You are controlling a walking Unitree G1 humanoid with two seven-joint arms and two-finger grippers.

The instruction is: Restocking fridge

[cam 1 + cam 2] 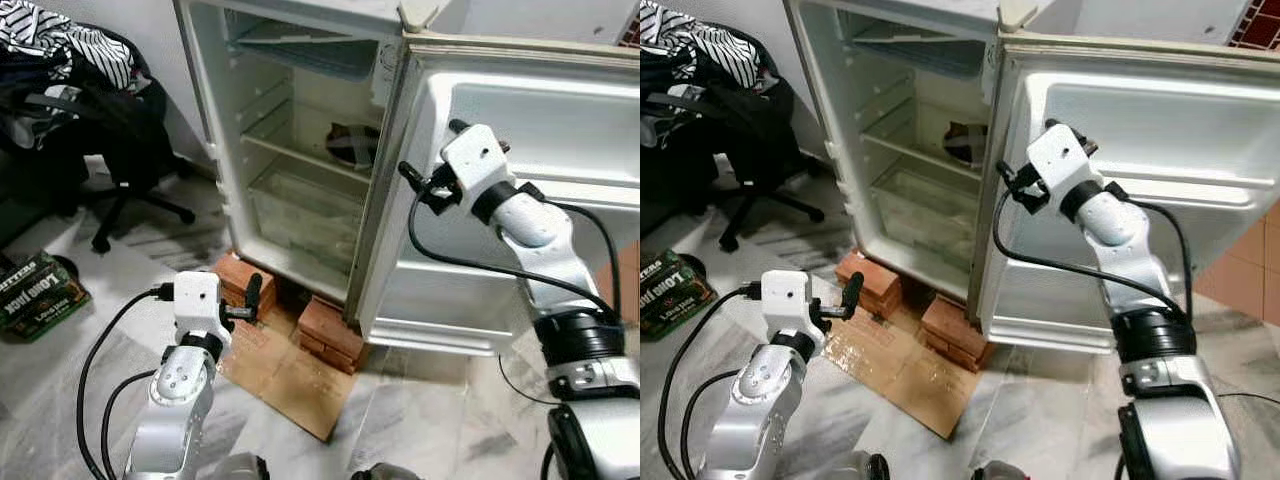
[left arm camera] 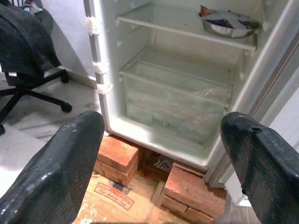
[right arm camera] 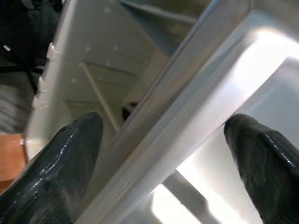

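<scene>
Fridge (image 1: 300, 150) stands open on bricks (image 1: 330, 330). My right gripper (image 3: 159, 140), fingers spread, straddles the door's (image 1: 520, 200) edge; my left gripper (image 2: 159, 154) hovers spread near the bricks.

You get even, soft indoor light in both head views, with slightly blurry detail. The fridge door (image 3: 261, 70) glares white in the right wrist view, which is blurred up close. In the left wrist view the black fingers (image 2: 56, 172) are soft, the fridge interior (image 2: 177, 98) crisp.
</scene>
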